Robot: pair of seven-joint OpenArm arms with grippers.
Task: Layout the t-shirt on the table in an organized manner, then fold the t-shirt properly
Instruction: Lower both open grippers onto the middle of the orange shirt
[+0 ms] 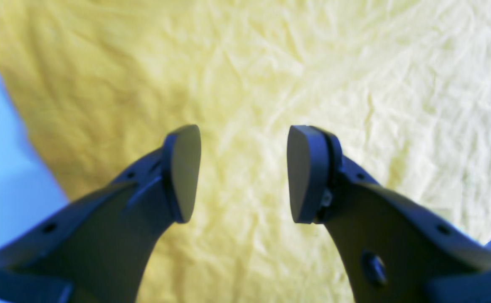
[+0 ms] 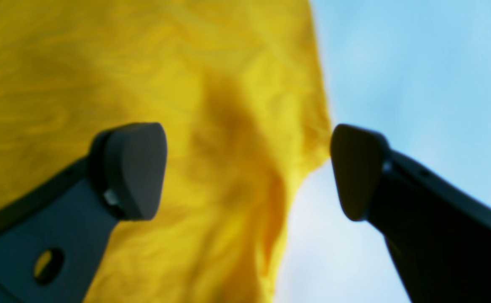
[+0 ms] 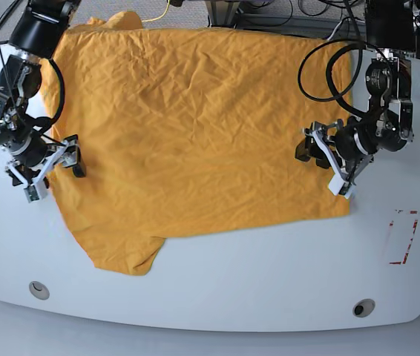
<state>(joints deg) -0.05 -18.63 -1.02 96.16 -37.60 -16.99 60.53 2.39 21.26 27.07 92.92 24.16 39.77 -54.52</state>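
Right fingers [image 3: 50, 172] spread wide, holding nothing; t-shirt [image 3: 195, 133] side edge between them, cloth stretching away toward other arm

T-shirt spread nearly flat on tabletop [image 3: 269, 297], long axis running arm to arm; one corner bunched, nearer right fingers

Left fingers [image 3: 327, 165] about half open, empty, over opposite side edge, cloth directly beneath

No containers in view

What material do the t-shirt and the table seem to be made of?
The t-shirt looks like thin soft woven or knit cloth, probably cotton: matte orange-yellow, covered in fine wrinkles, lying limp. The table looks like a hard smooth white board, perhaps laminate or plastic: even surface with a faint sheen and rounded edges.
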